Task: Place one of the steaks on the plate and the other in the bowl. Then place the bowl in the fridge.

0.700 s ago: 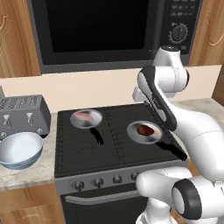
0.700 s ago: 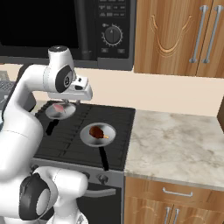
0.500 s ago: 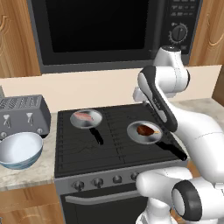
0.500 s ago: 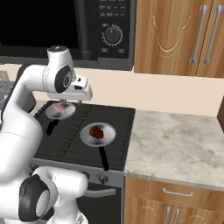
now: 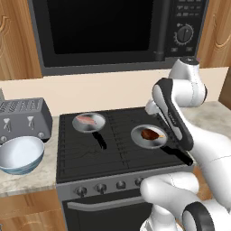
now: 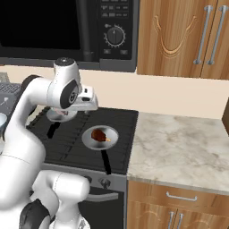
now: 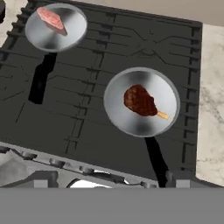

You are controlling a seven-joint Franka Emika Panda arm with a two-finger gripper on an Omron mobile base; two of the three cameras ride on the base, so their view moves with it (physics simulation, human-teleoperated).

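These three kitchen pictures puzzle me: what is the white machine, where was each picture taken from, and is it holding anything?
The white machine is a robot arm in a computer-rendered kitchen. Two pictures come from cameras behind the arm, one on its left and one on its right. The third looks down from a camera on its hand. On the black stove sit two silver pans: one holds a pale pink steak, the other a dark reddish-brown steak with a small bone end. A bowl rests on the counter beside a toaster. The gripper is open and holds nothing.

base views: behind arm, left/right, facing stove (image 5: 113, 149) | hand view: above, looking down
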